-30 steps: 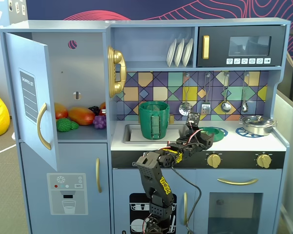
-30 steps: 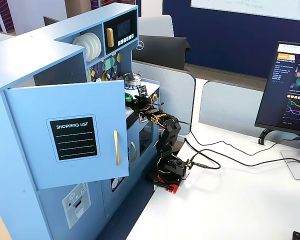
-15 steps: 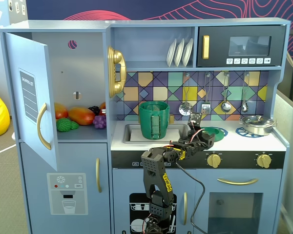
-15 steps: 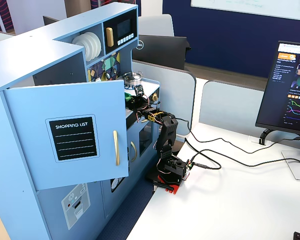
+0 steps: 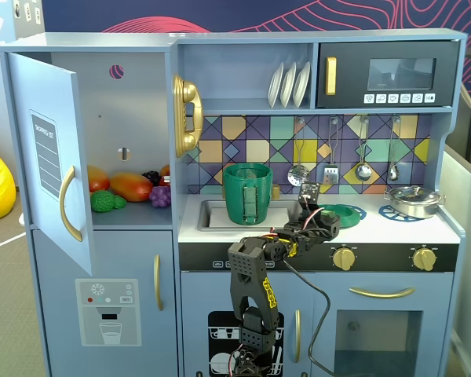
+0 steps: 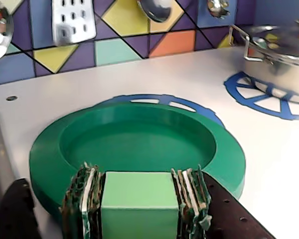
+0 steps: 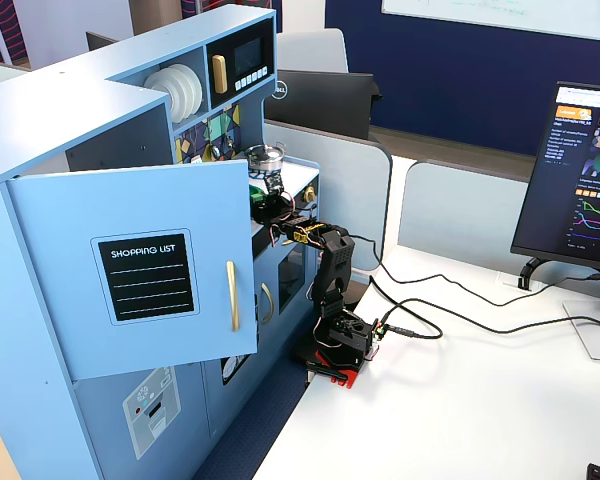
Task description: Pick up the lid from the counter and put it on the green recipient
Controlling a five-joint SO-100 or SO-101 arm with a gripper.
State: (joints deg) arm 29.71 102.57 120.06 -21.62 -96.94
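The lid [image 6: 139, 144] is a flat round green disc lying on the white counter over a blue burner circle [image 6: 159, 99]. Its light green side tab [image 6: 138, 199] points toward the wrist camera. My gripper [image 6: 138, 174] is shut on that tab, with a taped finger pad [image 6: 87, 194] pressed against each side. In a fixed view the lid [image 5: 347, 212] sits to the right of the green recipient [image 5: 248, 192], a tall dark-green pot standing in the sink, and the gripper [image 5: 323, 215] meets the lid's left edge. In the side fixed view the gripper [image 7: 266, 204] reaches over the counter.
A silver metal pot [image 5: 413, 201] stands on the right burner [image 6: 269, 97]. Utensils [image 5: 330, 169] hang on the tiled back wall above the lid. The fridge door [image 5: 51, 157] stands open at the left. Stove knobs [image 5: 344, 257] line the counter's front edge.
The arm has barely moved; the gripper was already at the lid. The lid and the green pot have not moved.
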